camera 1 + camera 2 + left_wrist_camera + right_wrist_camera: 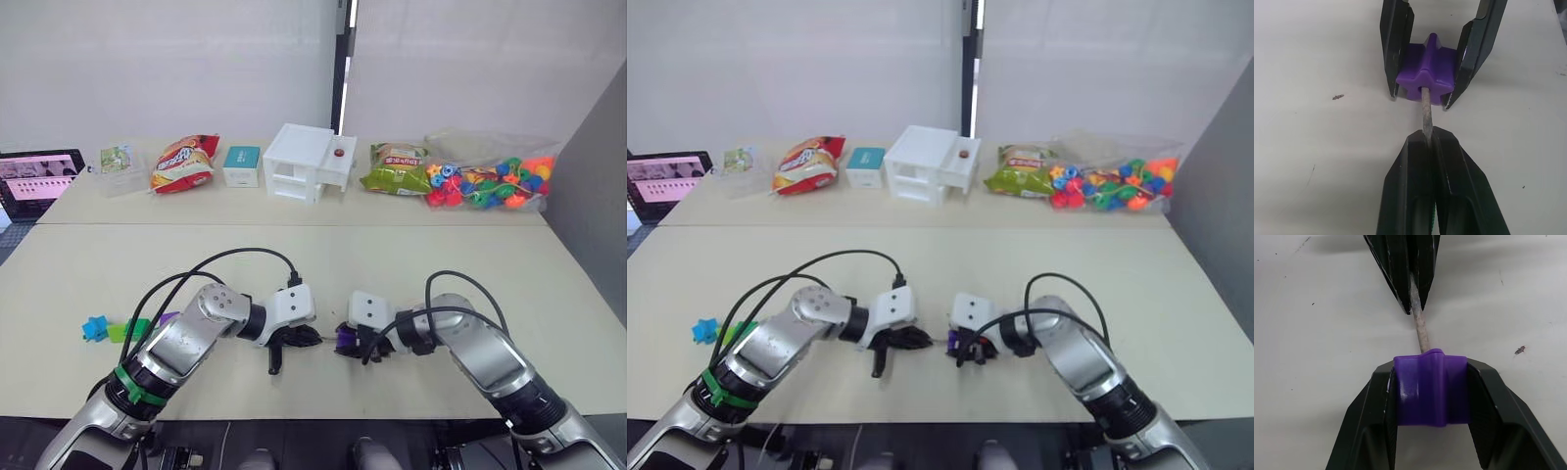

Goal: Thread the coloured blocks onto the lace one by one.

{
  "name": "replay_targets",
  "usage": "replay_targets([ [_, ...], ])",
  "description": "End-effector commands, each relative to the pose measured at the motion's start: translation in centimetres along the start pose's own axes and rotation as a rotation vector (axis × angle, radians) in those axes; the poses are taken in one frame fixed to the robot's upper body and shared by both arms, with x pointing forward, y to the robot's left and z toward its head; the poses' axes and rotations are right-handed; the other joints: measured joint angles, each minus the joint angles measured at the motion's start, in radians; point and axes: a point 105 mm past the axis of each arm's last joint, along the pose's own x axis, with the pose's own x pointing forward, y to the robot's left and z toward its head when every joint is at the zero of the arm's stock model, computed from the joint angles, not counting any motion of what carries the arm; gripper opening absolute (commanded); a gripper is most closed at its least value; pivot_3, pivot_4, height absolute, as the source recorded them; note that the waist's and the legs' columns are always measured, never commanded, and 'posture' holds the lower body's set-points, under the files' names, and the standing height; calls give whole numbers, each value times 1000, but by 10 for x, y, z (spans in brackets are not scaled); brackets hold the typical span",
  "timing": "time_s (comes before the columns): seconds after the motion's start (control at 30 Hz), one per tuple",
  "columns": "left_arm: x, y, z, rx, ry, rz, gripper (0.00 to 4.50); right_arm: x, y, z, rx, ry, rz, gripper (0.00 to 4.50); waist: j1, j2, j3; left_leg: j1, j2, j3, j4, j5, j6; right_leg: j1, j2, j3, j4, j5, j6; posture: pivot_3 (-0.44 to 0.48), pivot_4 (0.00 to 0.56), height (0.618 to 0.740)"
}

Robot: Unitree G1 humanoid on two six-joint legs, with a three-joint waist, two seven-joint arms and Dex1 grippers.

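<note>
1. Loose blocks – blue block [94, 327] and light green block [120, 332] lie near tabletop [294, 264] left edge, front half.
2. L gripper [1428, 142] – near front edge, centre; fingers pressed together, pinching lace tip [1426, 111].
3. Purple block [1431, 389] – just right of L gripper; pale tip enters its hole.
4. R gripper [1431, 396] – fingers clamp purple block from both sides, facing L gripper.

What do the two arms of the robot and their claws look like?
Both arms are silver-grey metal tubes with black joints. Each wrist carries a white boxy block, and thick black cables loop above. The left arm has a green band near the elbow. The left claw and the right claw each have two tapered glossy black fingers.
</note>
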Motion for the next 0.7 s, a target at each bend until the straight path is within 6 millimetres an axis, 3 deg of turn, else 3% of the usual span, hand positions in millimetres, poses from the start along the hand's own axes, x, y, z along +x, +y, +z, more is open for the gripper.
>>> replay_targets([
  [0.03, 2, -7, 16, 83, -60, -45, 0, 11, 14, 0, 6, -24, 84, 1373, -3, 0, 0, 0, 0, 0, 0, 0, 0, 0, 0, 0, 0, 0, 0, 0, 150, 740],
  [0.17, 0, -10, 18, 118, -64, -56, 0, 10, 9, -2, 18, 9, 75, 1373, -8, 0, 0, 0, 0, 0, 0, 0, 0, 0, 0, 0, 0, 0, 0, 0, 150, 740],
  [0.7, -8, -1, -6, 113, -49, -2, 0, 9, 6, 5, -25, -7, 48, 1373, -14, 0, 0, 0, 0, 0, -1, 0, 0, -1, 0, 0, 1, 0, 0, 0, 150, 740],
])
